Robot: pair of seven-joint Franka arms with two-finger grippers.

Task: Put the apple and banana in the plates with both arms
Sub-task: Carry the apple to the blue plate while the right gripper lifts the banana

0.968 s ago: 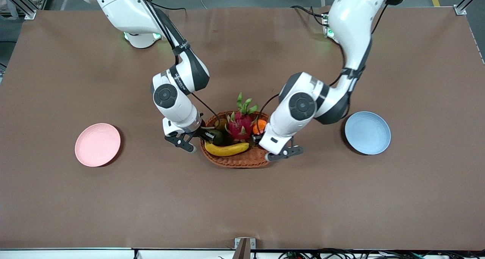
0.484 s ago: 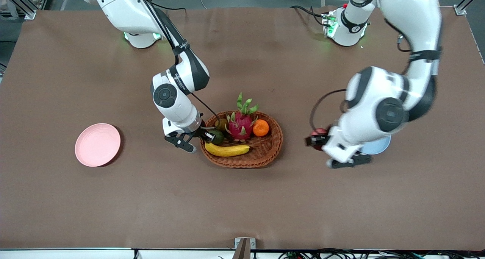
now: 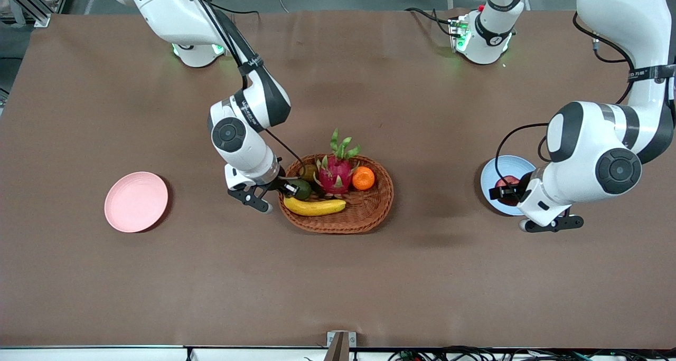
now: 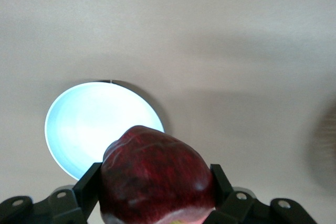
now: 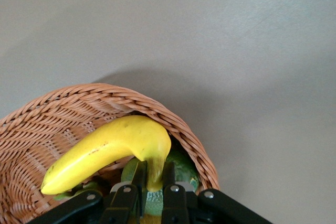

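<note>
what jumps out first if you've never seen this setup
The left gripper holds the dark red apple over the blue plate. At the wicker basket mid-table, the right gripper pinches the banana by its stem end, beside a spiky pink dragon fruit.

There are small words on a black band around each arm, the right arm (image 3: 252, 64) and the left arm (image 3: 645, 74), but they are too tiny to read. No other words show.
</note>
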